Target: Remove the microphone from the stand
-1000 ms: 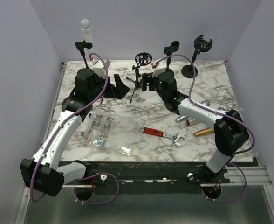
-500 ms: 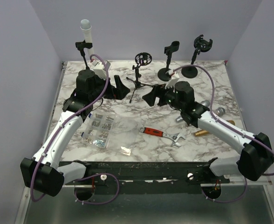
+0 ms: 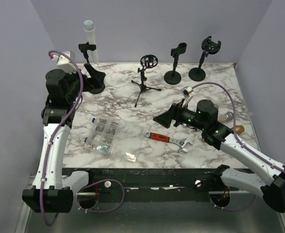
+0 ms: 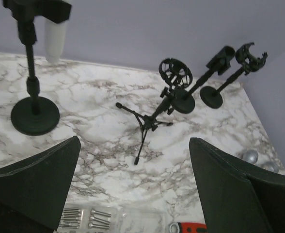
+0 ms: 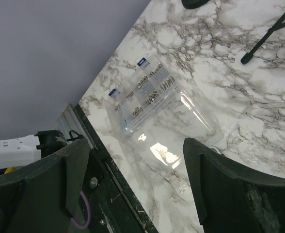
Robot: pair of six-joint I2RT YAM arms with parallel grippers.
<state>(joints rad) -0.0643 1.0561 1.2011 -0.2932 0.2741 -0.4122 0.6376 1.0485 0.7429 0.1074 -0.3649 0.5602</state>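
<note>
Four black stands line the back of the marble table: a clip stand (image 3: 86, 48) at the left, a tripod with a ring mount (image 3: 149, 61), a clip stand (image 3: 177, 51) and a clamp stand (image 3: 210, 46). I see a white microphone on the left one. A silver microphone (image 3: 225, 116) and a gold one (image 3: 238, 129) lie at the right, partly behind my right arm. My left gripper (image 3: 95, 77) is open and empty high by the left stand. My right gripper (image 3: 163, 120) is open and empty over mid-table. Both wrist views show spread jaws, left (image 4: 133, 194) and right (image 5: 137, 194).
A clear screw box (image 3: 102, 133) and a small clear packet (image 3: 131, 156) lie front left, and the box also shows in the right wrist view (image 5: 147, 92). A red-handled wrench (image 3: 169, 140) lies near the centre. A white microphone is in the stand at the back left.
My right arm has pulled back from the stands toward the near right. My left arm has swung back to the left. Both grippers stay open and empty.
</note>
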